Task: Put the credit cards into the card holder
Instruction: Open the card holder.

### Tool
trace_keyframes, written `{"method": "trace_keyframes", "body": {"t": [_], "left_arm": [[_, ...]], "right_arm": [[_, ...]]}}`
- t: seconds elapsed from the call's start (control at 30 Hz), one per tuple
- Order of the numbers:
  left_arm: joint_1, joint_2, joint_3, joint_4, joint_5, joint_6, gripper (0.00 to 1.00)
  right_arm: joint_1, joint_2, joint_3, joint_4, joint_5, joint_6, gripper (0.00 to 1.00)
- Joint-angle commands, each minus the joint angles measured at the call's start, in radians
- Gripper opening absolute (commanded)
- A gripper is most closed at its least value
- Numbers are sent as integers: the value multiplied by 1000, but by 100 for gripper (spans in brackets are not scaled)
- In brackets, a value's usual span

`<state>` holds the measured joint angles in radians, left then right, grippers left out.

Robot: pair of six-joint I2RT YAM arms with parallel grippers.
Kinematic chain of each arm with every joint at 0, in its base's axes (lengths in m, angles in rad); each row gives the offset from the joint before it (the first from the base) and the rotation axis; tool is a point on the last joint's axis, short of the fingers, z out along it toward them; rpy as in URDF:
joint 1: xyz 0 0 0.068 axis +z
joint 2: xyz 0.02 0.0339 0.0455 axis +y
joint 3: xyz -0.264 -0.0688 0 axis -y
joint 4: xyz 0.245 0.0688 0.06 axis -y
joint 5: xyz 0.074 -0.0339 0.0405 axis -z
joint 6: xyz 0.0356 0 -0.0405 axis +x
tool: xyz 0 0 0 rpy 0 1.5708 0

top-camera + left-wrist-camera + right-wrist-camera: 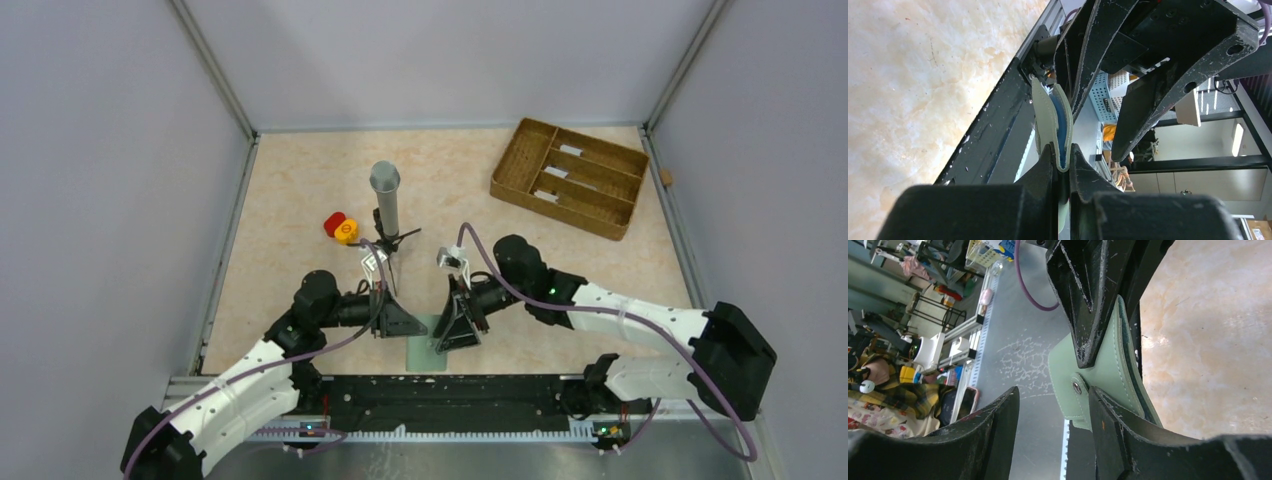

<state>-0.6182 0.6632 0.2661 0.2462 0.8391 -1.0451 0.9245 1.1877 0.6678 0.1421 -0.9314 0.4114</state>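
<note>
Gripping the flat grey-green folding card holder (1042,117) on edge in the closed left hand (1063,155), lower centre, seemingly bracing it for the open right hand (1053,395).

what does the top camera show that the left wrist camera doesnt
Only the top view: the brown tray with pale cards in it, a grey tube and red and yellow pieces. Only the left wrist view: the card holder's blue inside, pinched edge-on by the left end effector. Both: the card holder, with the right end effector at it too.
</note>
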Motion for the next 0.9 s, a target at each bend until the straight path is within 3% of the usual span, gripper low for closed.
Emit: {"method": "trace_keyframes", "body": {"t": [0.0, 0.37, 0.77, 0.87], "left_arm": [[-5, -33, 79, 131, -14, -13, 0], [-2, -71, 125, -47, -146, 57, 0], [20, -60, 117, -93, -213, 37, 0], [23, -64, 118, -146, -222, 75, 0]], "right_arm": [[33, 35, 3, 0, -38, -18, 52], [70, 73, 26, -42, -83, -25, 35], [86, 81, 47, -73, -38, -49, 14], [85, 67, 50, -90, -28, -54, 14]]}}
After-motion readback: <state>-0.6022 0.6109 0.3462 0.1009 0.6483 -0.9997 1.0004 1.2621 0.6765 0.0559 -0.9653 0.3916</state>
